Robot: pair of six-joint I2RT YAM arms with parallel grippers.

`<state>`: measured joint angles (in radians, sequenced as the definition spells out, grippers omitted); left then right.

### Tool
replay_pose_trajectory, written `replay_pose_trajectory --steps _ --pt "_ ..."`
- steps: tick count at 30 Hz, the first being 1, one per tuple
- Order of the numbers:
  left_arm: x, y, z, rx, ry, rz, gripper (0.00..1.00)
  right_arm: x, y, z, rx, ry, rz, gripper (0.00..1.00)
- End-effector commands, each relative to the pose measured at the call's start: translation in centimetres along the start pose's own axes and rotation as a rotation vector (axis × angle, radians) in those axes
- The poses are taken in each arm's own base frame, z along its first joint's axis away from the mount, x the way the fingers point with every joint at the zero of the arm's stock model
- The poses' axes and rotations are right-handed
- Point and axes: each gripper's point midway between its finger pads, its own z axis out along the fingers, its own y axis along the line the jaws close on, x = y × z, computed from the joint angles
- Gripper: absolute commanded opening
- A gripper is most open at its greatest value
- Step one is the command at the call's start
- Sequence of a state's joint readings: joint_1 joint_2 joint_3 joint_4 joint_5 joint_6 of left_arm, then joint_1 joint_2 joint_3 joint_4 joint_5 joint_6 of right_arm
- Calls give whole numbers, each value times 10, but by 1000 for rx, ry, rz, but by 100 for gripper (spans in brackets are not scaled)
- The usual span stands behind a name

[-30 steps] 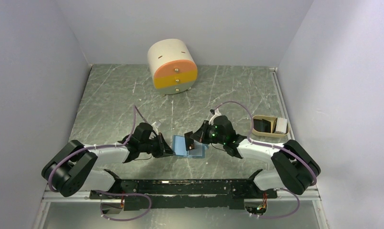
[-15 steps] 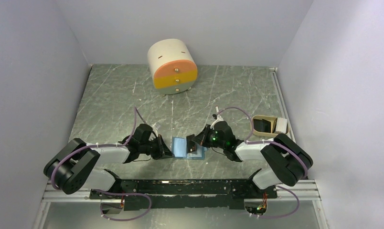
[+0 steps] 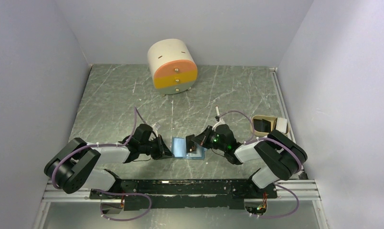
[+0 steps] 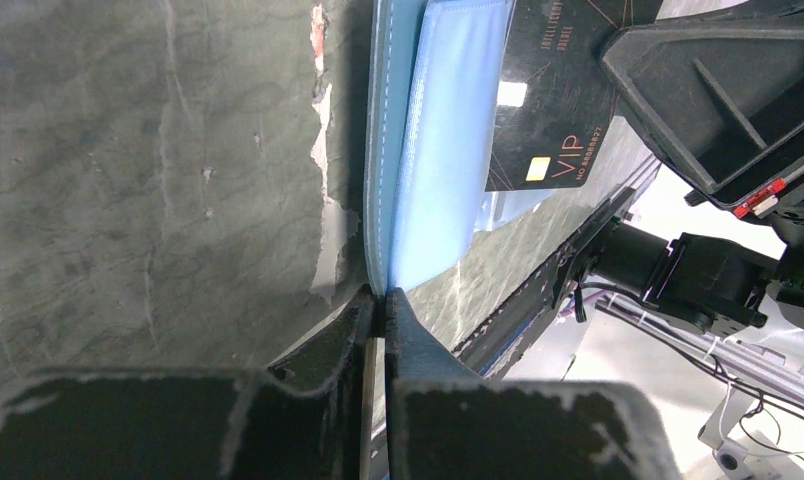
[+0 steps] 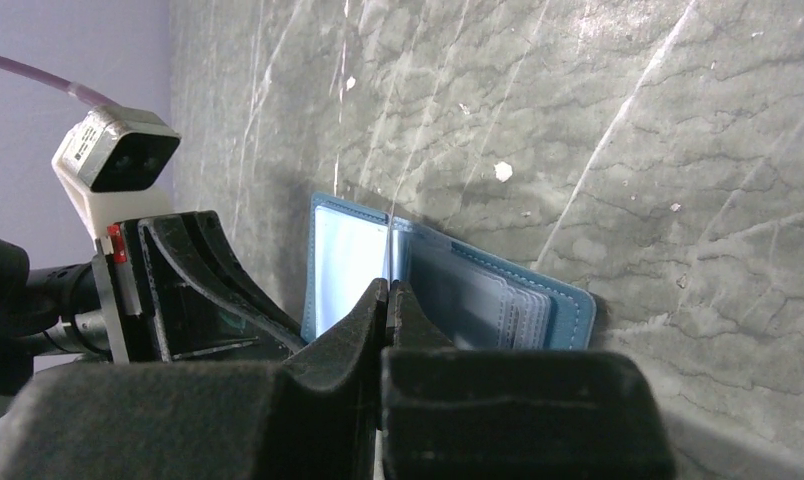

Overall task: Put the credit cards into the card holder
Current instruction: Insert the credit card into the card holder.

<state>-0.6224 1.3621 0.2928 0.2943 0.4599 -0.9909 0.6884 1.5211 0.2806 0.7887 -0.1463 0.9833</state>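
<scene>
The left gripper (image 4: pixel 380 298) is pinched closed on the left edge of the blue card holder (image 4: pixel 443 150). The card holder lies open on the grey table (image 3: pixel 113 95) between the two arms. The right gripper (image 5: pixel 388 292) is clamped on a black card (image 4: pixel 553 100) marked VIP. It holds the card on edge over the right half of the card holder, by the slot pockets; whether the card has entered a slot cannot be told.

Compared with a second ago, the right arm has lowered its gripper a little. Its elbow now overlaps the beige tray (image 3: pixel 261 125) on the right, and the card sits slightly further left and nearer the arms' bases. The left arm and the card holder have barely shifted. The drum-shaped drawer unit (image 3: pixel 173 67) stands at the back as before.
</scene>
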Motion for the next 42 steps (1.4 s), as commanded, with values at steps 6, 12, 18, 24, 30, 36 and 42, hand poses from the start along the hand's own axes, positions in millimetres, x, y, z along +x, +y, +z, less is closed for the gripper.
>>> replay_pose_trajectory --steps 6,12,18,24,30,36,42 --pt "-1 -3 0 14 6 13 9 -4 11 0 -44 -18 19 0" --pt "0 -4 -1 29 2 2 9 -1 11 0 -65 -18 67 0" --pt "0 -3 0 28 4 -1 9 7 9 0 -99 -10 132 0" --pt "0 -3 -2 29 -6 -11 9 14 -6 -6 -56 -15 144 0" --pt "0 -4 -4 30 -19 -17 9 18 -10 -9 -36 -17 146 0" --pt "1 -2 -3 33 -12 -20 9 25 -6 -5 -71 -2 176 0" --pt "5 1 0 35 4 -26 9 28 -4 -4 -113 1 217 0"
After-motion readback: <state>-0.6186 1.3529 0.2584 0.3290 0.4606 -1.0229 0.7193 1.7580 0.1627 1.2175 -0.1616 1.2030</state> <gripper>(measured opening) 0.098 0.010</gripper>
